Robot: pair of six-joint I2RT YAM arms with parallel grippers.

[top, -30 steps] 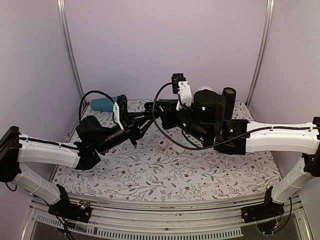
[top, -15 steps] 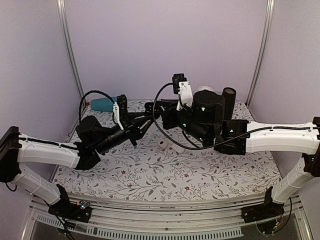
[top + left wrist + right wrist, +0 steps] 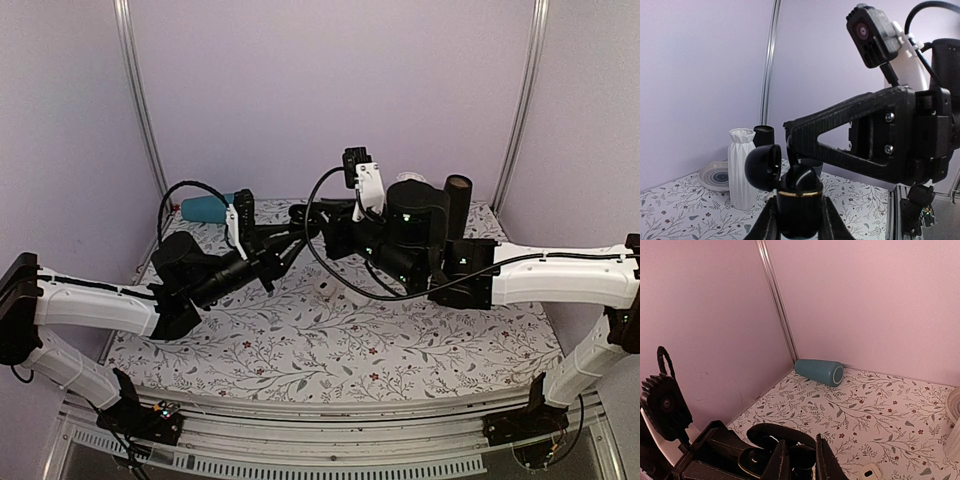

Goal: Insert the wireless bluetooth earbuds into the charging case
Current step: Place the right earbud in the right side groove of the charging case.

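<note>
1. Black with a gold ring, the charging case (image 3: 799, 205) stands upright, held above the floral desk (image 3: 880, 405). Its lid (image 3: 762, 167) is swung open to the left in the left wrist view.
2. The left hand (image 3: 800, 222) pinches the case body from both sides.
3. A glossy black earbud (image 3: 802, 176) appears to sit in the case's mouth, just above the gold ring.
4. The right hand (image 3: 801, 460) meets the case from the right, with one fingertip (image 3: 791, 150) at the opening. Its fingers lie close together, but I cannot tell whether they grip anything.
5. Behind the case stand a white vase (image 3: 741, 167), a plate (image 3: 715, 176) and a black cylinder (image 3: 763, 135).
6. A teal cylinder (image 3: 819, 371) lies on its side near the back corner.
</note>
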